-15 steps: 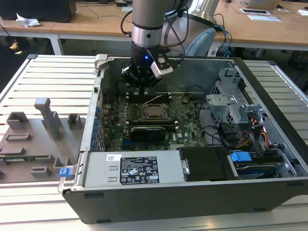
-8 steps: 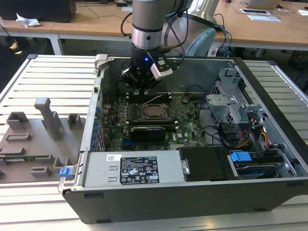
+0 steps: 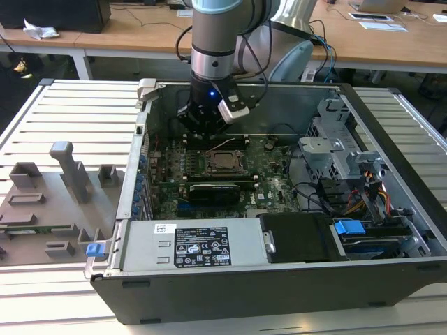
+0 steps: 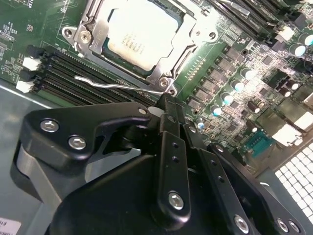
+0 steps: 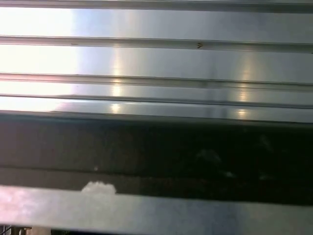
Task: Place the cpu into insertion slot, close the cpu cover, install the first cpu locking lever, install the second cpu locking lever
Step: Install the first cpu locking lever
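Hand (image 4: pixel 167 102) pressed together, its tip right at the locking lever (image 4: pixel 110 84); the cpu (image 4: pixel 139 34) sits just beyond, under the closed cpu cover (image 4: pixel 93 22).

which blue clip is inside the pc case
The blue clip on the exterior view's right, by the drive cables; the other blue clip sits outside the case.

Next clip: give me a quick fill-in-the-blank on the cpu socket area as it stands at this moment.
1. The cover is ___ over the cpu.
2. The lever nearest the end effector is ___ in colour.
3. In the exterior view, the arm reaches into the case from ___.
Missing words: closed; silver; above.
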### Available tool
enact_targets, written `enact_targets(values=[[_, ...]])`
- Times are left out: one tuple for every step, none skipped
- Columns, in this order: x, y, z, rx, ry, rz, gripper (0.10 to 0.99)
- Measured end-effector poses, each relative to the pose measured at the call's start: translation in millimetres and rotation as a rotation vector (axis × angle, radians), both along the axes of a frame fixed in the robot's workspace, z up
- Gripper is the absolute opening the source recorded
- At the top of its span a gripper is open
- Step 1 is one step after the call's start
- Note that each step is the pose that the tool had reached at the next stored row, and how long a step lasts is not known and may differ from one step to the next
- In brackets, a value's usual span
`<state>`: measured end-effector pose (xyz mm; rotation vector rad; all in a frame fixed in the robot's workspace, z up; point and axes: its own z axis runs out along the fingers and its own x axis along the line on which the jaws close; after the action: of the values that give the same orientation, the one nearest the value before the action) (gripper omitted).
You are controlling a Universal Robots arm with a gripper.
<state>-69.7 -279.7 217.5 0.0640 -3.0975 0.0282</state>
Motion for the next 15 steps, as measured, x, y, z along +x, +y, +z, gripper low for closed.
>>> enact_targets(values=[[0.2,0.0,-0.8,0.0,0.0,0.0,0.106],[0.8,0.2,-1.7,0.0,0.0,0.0,0.106],[2.9,1.0,-2.9,0.0,0.0001,0.0,0.106],[5.1,2.1,-3.8,0.0,0.0001,0.0,0.106],[7.8,3.2,-4.6,0.0,0.0004,0.0,0.106],[10.3,4.2,-5.2,0.0,0.0008,0.0,0.106],[13.4,5.1,-5.9,0.0,0.0014,0.0,0.106],[15.5,5.3,-6.4,0.0,0.0016,0.0,0.106],[17.1,5.3,-6.6,0.001,0.0018,0.0,0.106],[19.0,5.2,-6.8,0.002,0.0023,0.0,0.106],[20.0,5.2,-6.9,0.004,0.0026,0.0,0.106],[21.2,5.2,-7.1,0.006,0.0027,0.0,0.106],[22.9,5.3,-7.4,0.01,0.0031,-0.001,0.106],[24.2,5.3,-7.5,0.012,0.0033,-0.001,0.106],[25.7,5.3,-7.5,0.016,0.0039,-0.001,0.106]])
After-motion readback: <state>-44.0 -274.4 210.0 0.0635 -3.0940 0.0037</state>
